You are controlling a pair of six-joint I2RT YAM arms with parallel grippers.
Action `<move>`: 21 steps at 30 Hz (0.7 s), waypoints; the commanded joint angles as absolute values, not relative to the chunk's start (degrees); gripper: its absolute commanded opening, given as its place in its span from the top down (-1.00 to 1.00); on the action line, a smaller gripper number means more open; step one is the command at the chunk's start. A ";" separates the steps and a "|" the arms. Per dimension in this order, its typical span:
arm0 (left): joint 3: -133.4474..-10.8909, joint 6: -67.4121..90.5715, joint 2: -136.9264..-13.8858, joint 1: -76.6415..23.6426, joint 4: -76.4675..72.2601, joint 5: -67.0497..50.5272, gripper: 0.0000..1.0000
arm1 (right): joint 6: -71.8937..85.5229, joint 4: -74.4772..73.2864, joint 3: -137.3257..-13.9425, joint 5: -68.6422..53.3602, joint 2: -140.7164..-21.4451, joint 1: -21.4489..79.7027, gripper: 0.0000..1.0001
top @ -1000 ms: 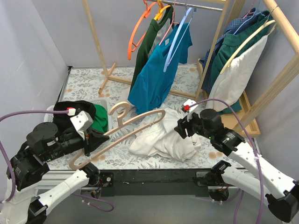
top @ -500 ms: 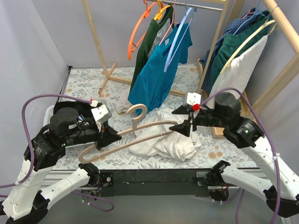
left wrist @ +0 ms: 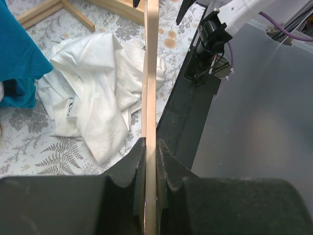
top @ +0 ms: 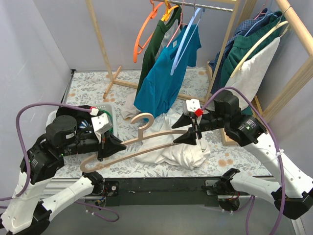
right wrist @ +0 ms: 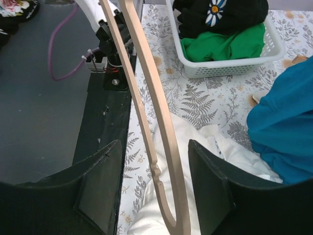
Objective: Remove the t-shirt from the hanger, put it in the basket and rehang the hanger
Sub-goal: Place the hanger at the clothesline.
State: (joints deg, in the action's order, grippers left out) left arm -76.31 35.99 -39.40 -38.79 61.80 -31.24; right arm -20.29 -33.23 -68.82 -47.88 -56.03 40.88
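Observation:
A bare wooden hanger (top: 146,142) hangs in the air over the table's front, hook (top: 142,120) pointing up. My left gripper (top: 113,145) is shut on its left arm; in the left wrist view the hanger (left wrist: 150,73) runs edge-on between the shut jaws of the left gripper (left wrist: 150,152). My right gripper (top: 188,133) stands open around the hanger's right end. In the right wrist view the hanger (right wrist: 164,122) passes between the fingers of the right gripper (right wrist: 154,147) without touching them. The white t-shirt (top: 181,152) lies crumpled on the table below, off the hanger; it shows as the t-shirt (left wrist: 98,98) and the t-shirt (right wrist: 220,147).
A white basket (top: 108,108) with black and green clothes sits at the left, also seen as the basket (right wrist: 230,66). A wooden rack behind holds a teal shirt (top: 166,78) and coloured hangers. Another rack (top: 254,68) with clothes stands at the right. A black rail (top: 161,186) runs along the front.
The left arm has carried the hanger a little to the right over the t-shirt. The right gripper has risen from the t-shirt and now straddles the hanger's right end.

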 commanded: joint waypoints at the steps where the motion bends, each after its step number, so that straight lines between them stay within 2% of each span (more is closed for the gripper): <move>1: -79.80 34.54 -38.06 -38.58 60.74 -33.31 1.00 | -21.18 -33.23 -70.23 -53.26 -56.78 40.87 -0.27; 5: -80.51 34.19 -37.53 -38.58 60.64 -34.62 1.00 | -20.57 -32.08 -70.13 -54.22 -57.13 40.87 -0.24; 8: -80.86 33.58 -37.88 -38.58 61.52 -34.54 1.00 | -19.34 -30.51 -69.96 -54.93 -56.78 40.87 -0.10; 9: -80.60 33.40 -38.05 -38.58 61.52 -34.45 1.00 | -18.90 -30.06 -69.87 -54.93 -56.60 40.87 0.05; 11: -80.16 33.40 -38.06 -38.58 61.52 -34.45 1.00 | -18.02 -29.27 -69.70 -54.50 -55.90 40.87 0.21; 12: -80.07 33.31 -37.97 -38.58 61.61 -34.19 1.00 | -17.67 -29.09 -69.61 -54.14 -55.55 40.87 0.42; 14: -79.63 33.31 -37.88 -38.58 61.70 -33.40 1.00 | -16.88 -29.09 -69.26 -53.00 -54.58 40.78 0.69; 15: -79.54 33.22 -37.53 -38.58 61.70 -33.05 1.00 | -16.61 -29.00 -68.82 -52.56 -54.23 40.78 0.91; 18: -79.28 33.48 -36.83 -38.58 60.74 -30.16 1.00 | -15.91 -29.27 -67.51 -50.72 -52.39 40.87 0.97; 19: -78.93 33.75 -36.22 -38.58 60.30 -27.62 0.82 | -15.73 -29.70 -67.24 -49.67 -51.51 40.78 0.97; 20: -78.84 34.10 -35.86 -38.58 59.94 -25.60 0.16 | -15.73 -30.14 -67.15 -48.96 -51.16 40.87 0.97; 21: -78.49 34.54 -35.42 -38.58 58.64 -23.40 -0.12 | -15.73 -31.28 -67.15 -48.17 -50.28 40.87 0.97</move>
State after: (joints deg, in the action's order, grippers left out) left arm -79.09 33.52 -37.30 -38.81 60.40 -31.57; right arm -17.54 -31.59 -67.40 -52.12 -53.23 41.23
